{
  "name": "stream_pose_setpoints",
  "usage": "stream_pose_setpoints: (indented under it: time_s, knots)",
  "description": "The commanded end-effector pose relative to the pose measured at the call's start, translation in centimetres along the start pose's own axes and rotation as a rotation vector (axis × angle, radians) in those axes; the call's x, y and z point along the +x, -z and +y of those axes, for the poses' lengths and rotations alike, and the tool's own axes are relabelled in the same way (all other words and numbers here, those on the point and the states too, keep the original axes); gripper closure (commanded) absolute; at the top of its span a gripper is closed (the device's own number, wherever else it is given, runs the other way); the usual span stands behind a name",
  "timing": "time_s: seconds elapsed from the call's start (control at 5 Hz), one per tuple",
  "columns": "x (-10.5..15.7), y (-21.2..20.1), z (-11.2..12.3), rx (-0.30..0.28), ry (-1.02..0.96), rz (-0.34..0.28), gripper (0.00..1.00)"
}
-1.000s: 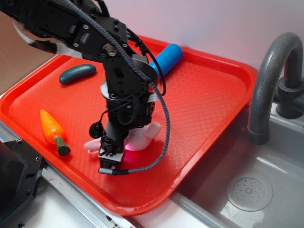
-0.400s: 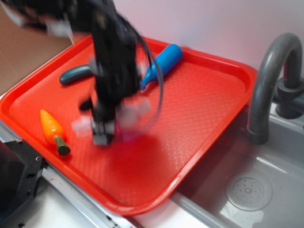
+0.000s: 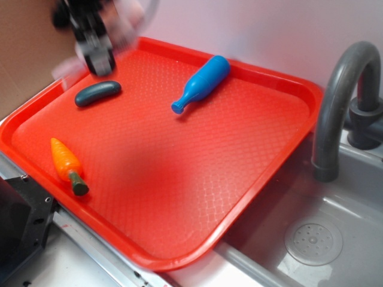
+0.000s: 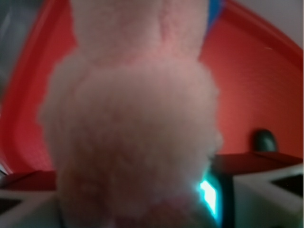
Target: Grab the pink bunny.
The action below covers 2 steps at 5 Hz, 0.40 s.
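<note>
Two views: the exterior one looks down on the tray, the wrist one is almost filled by plush.
Gripper point(image 3: 96, 57): at the upper left of the exterior frame, blurred, raised above the far left corner of the red tray point(image 3: 251, 155); it appears clamped on the pink bunny, though the blur leaves the jaws themselves unclear.
Pink bunny point(image 4: 133, 123): pressed close to the wrist lens, pale fuzzy body filling the middle of that frame; in the exterior view only a pinkish smear beside the gripper, off the tray surface.
Handling: light and soft, a plush that squashes under pressure; not fragile and not slippery, but a loose pinch on an ear or limb could let it sag or slide out.
Best hold: across the thick middle of the body, where the stuffing gives the pads something to bite.
Step in hand: bunny judged lifted clear, so the grab looks all but complete.
Left on the tray: orange carrot point(image 3: 67, 164) lower left, dark green pickle-like toy point(image 3: 97, 92) upper left, blue bottle point(image 3: 201, 82) toward the top centre.
Right side: grey faucet point(image 3: 335, 101) over a sink point(image 3: 311, 239).
</note>
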<state>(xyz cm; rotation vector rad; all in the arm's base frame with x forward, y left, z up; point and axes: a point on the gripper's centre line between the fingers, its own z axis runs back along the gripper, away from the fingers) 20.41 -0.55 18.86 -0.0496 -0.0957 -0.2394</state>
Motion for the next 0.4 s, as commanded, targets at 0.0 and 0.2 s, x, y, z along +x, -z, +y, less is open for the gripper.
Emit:
stream_pose_setpoints:
  time_s: [0.0,0.2]
  knots:
    - [-1.32,-6.42,0.58,0.142,-0.307,-0.161,1.00]
    - [-1.32,-6.42,0.58,0.142,-0.307,-0.161,0.00]
